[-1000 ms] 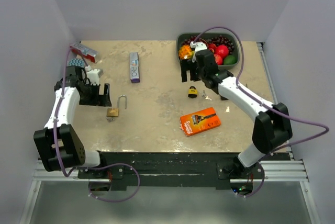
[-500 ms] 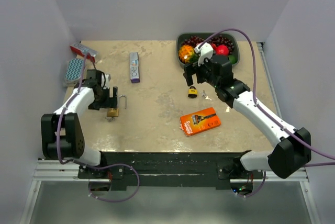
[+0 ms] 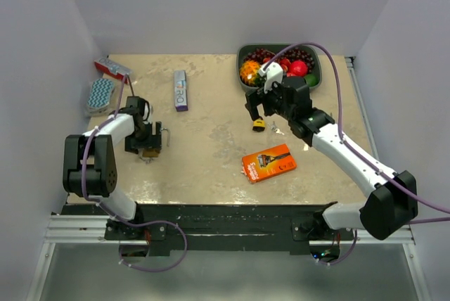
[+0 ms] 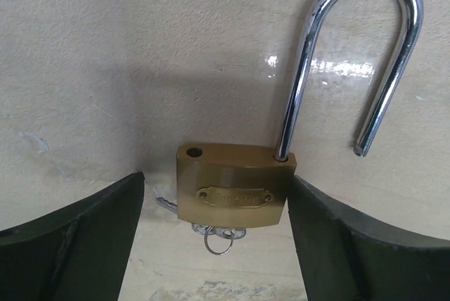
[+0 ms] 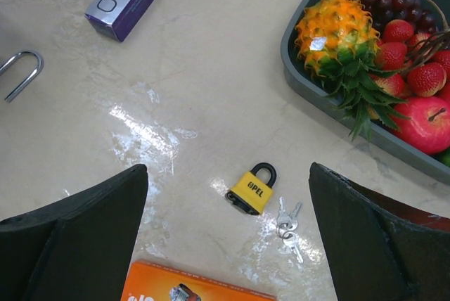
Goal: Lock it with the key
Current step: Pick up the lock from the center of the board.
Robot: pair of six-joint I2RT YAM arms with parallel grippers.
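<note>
Left side of table [image 3: 211, 167], about midway between far and near edges: brass padlock [image 4: 235, 192] lies flat, nameplate up. Shackle [image 4: 365, 27] is open; one leg is seated in the body and the free end hangs clear, well away from its hole. Key [image 4: 204, 229] sticks out below the body, with a small ring on it.

Left gripper [image 4: 216, 183] hangs over the padlock, fingers spread to either side of the body. One finger [image 4: 351, 245] sits just at the body's edge, contact not certain. The other finger stands off with a gap. Nothing is clamped.

Right gripper [image 5: 226, 171] hovers toward the far right, fingers wide apart and holding nothing. Below it a yellow padlock [image 5: 252, 190] lies shut on the table, loose keys [image 5: 287, 225] just beside it.

Far right corner: grey fruit tray [image 5: 309, 83]. An orange box [image 3: 268, 163] lies right of centre, toward the near edge. A purple box [image 3: 181, 90] lies toward the far edge, left of centre.
</note>
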